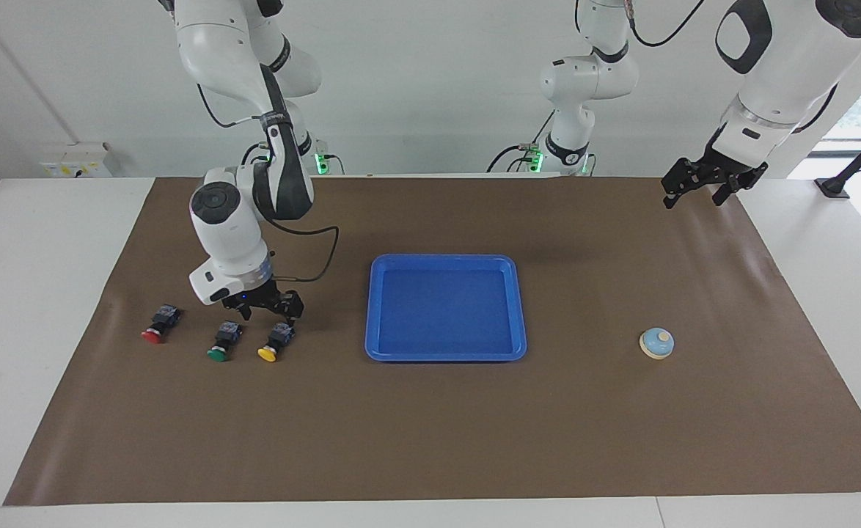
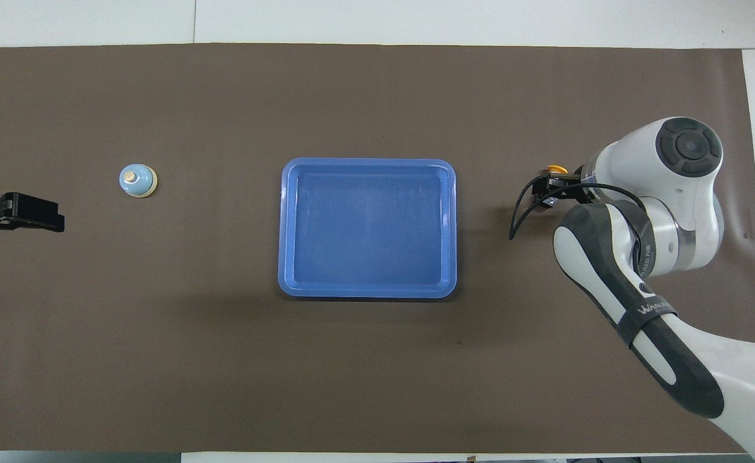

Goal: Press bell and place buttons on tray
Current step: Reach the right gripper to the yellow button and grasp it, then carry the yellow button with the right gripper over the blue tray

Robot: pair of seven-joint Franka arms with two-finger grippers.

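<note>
Brown paper mat over white tabletop. Bright-blue rectangular plastic tray at mid-mat. Red-capped button, green-capped button, yellow-capped button in a row toward right arm's end. Right gripper low over yellow-capped button, fingers apart, nothing held. Small light-blue dome bell toward left arm's end. Left gripper waiting, raised, fingers apart, over mat edge.

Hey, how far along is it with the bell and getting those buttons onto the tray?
Nothing looks done: the blue tray holds nothing, and the red button, green button and yellow button all sit on the brown mat. In hand: the right hand, open, hangs just over the yellow button. The left hand waits, open, far from the bell. All placing remains; whether the bell was pressed cannot be told.
</note>
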